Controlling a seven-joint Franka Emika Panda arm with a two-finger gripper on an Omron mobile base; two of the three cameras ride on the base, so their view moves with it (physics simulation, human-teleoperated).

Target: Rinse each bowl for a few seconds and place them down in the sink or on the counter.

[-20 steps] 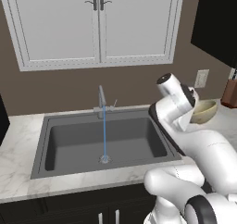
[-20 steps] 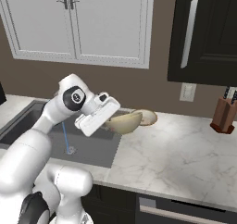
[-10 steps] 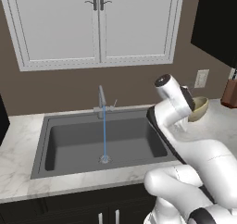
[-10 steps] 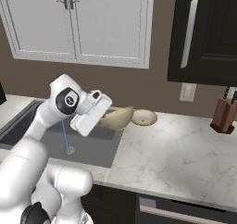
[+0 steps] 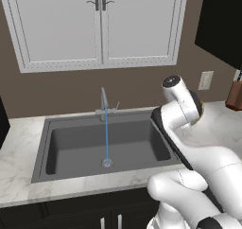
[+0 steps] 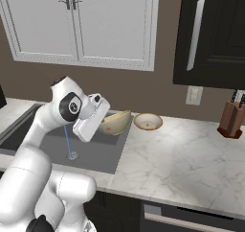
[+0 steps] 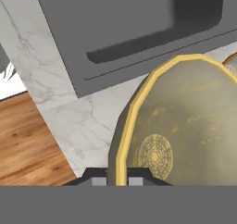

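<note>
In the right base view my gripper is shut on the rim of the cream-yellow bowl. The bowl hangs tilted above the right edge of the dark grey sink. In the hand view this bowl looms large, its rim pinched between my fingertips, with the sink beyond it. The tan bowl rests upright on the white marble counter, just right of the held one. A thin stream of water runs from the faucet into the sink near the drain.
A wooden knife block stands at the far right of the counter by the wall. White upper cabinets hang over the sink, and a dark cabinet is mounted to the right. Wood floor shows past the counter's front edge.
My arm has swung left, carrying the cream-yellow bowl away from the tan bowl and toward the sink. The tan bowl has stayed put. Water keeps running.
</note>
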